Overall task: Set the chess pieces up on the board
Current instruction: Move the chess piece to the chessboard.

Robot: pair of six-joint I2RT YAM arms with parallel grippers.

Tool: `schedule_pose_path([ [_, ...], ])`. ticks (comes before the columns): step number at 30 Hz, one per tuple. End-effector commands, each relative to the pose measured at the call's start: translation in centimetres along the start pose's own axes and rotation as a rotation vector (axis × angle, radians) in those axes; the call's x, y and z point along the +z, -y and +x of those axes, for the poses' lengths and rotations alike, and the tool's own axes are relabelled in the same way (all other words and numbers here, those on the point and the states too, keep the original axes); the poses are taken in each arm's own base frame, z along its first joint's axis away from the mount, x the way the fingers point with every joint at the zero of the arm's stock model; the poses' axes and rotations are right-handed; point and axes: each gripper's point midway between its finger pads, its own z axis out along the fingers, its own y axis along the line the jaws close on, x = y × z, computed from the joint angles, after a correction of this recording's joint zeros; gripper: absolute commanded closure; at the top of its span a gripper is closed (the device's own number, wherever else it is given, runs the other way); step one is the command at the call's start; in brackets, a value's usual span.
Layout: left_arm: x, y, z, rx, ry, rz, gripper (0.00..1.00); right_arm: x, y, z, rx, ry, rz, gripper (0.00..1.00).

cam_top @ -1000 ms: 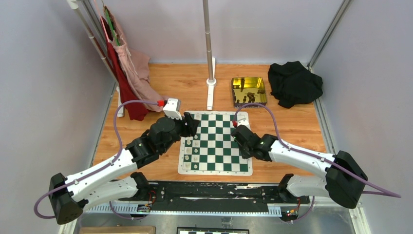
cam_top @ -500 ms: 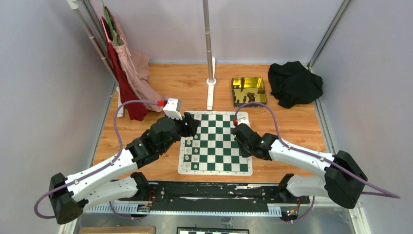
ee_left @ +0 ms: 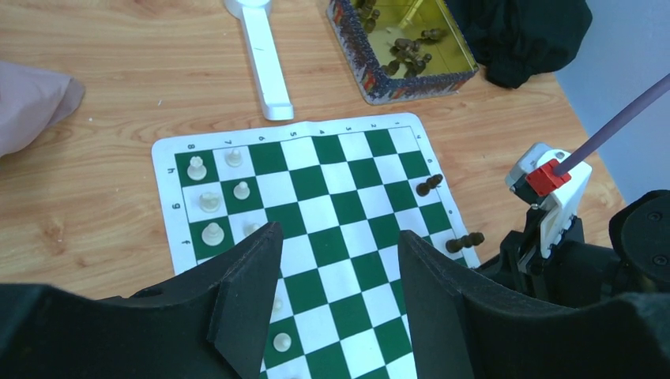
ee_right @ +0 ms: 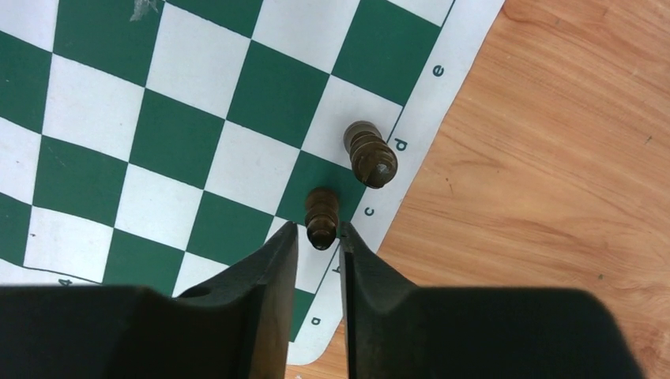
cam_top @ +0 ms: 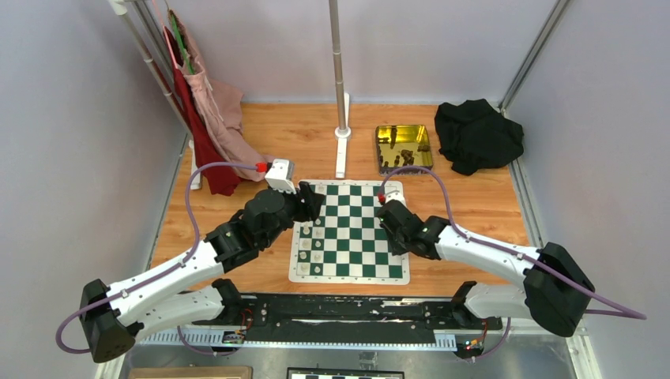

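1. The right fingers (ee_right: 269,300) are narrowly apart above the lettered edge of the board (ee_right: 269,95). A dark brown piece (ee_right: 321,212) sits between their tips on a green square, with a sliver of gap on its left side.
2. Just beyond those tips and slightly to the right, a second dark piece (ee_right: 371,154) sits against the white border.
3. The left fingers (ee_left: 245,300) are spread wide, with nothing between them and only board squares and a few cream-white pieces under the gap.
4. Beyond the left-hand fingertip, cream-white pieces (ee_left: 210,202) fill the board's corner squares.
5. Farther out on the wooden table (ee_left: 103,103), past the right-hand finger, a gold tin (ee_left: 371,79) holds loose dark pieces (ee_left: 407,55). A black cloth (ee_left: 521,31) lies beside the tin.
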Motion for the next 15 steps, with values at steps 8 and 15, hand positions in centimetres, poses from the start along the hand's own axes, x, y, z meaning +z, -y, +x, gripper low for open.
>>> schedule_pose_path([
  [8, 0.0, 0.6, -0.5, -0.021, 0.026, 0.018, 0.39, -0.1, 0.5, 0.5, 0.015, 0.0, 0.004, 0.59],
  [15, -0.5, 0.7, -1.2, -0.026, 0.043, 0.023, 0.39, -2.6, 0.3, -1.2, 0.029, 0.063, -0.029, 0.6],
])
